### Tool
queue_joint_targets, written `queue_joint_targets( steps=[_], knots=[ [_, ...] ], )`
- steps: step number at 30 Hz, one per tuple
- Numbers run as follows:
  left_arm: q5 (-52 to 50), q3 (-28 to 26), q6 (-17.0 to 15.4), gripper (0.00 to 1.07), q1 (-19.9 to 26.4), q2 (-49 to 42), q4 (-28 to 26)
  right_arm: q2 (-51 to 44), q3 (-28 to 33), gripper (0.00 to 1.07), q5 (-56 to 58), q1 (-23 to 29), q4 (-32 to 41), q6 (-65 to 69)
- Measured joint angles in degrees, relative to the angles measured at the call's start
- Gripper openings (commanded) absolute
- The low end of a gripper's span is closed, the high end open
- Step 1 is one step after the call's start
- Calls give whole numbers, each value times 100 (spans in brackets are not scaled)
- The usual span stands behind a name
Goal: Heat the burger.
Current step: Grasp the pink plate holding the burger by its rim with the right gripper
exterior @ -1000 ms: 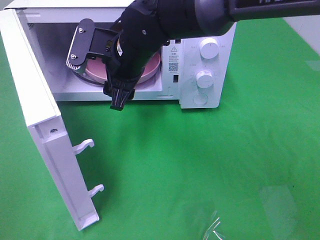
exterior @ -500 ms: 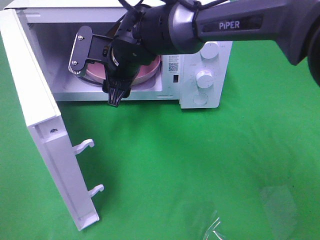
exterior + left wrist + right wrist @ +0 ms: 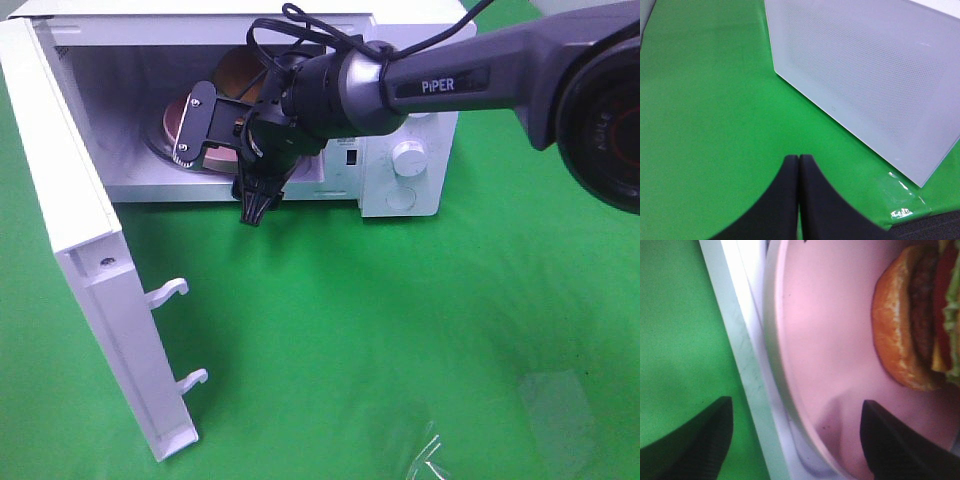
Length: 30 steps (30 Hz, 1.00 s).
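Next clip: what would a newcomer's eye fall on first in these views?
The black arm marked PIPER reaches from the right into the open white microwave, whose door swings wide at the left. Inside, a burger sits on a pink plate, with the right gripper open by the plate's edge. Everything stands on a bright green cloth.

We note right arm [image 3: 480, 72]: dark grey glossy tube, white "PiPER" lettering [image 3: 455, 83]. Black cables [image 3: 318, 33] loop over wrist. We see round black joint housing [image 3: 600, 120], reddish print. We find right fingers [image 3: 195, 125] flat, black, silver screws [image 3: 184, 151], ribbed tips; left fingers [image 3: 775, 200] black, smooth, curved.
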Motion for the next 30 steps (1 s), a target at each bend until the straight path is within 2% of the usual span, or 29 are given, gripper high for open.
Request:
queue_joint_targets(
  steps=[5, 10, 11, 12, 13, 14, 15, 16, 17, 18, 19, 20, 22, 30],
  knots=[
    [0, 0, 0, 0, 0, 0, 0, 166, -11, 68, -6, 0, -92, 0],
    [0, 0, 0, 0, 0, 0, 0, 281, -17, 58, -80, 0, -160, 109],
    [0, 0, 0, 0, 0, 0, 0, 286, -34, 50, -86, 0, -172, 126],
    [0, 0, 0, 0, 0, 0, 0, 286, -34, 50, -86, 0, -172, 126],
    [0, 0, 0, 0, 0, 0, 0, 286, -40, 40, -80, 0, -206, 132],
    [0, 0, 0, 0, 0, 0, 0, 286, -40, 40, -80, 0, -206, 132],
    [0, 0, 0, 0, 0, 0, 0, 286, -57, 28, -80, 0, -258, 132],
    [0, 0, 0, 0, 0, 0, 0, 286, -63, 23, -80, 0, -281, 132],
    [0, 0, 0, 0, 0, 0, 0, 286, -63, 23, -80, 0, -281, 132],
    [0, 0, 0, 0, 0, 0, 0, 269, -92, 12, -52, 0, -292, 120],
    [0, 0, 0, 0, 0, 0, 0, 269, -92, 12, -52, 0, -292, 120],
    [0, 0, 0, 0, 0, 0, 0, 246, -92, 4, -34, 23, -292, 86],
    [0, 0, 0, 0, 0, 0, 0, 218, -92, 0, -6, 46, -292, 86],
    [0, 0, 0, 0, 0, 0, 0, 126, -86, 0, 11, 52, -275, 80]
  ],
)
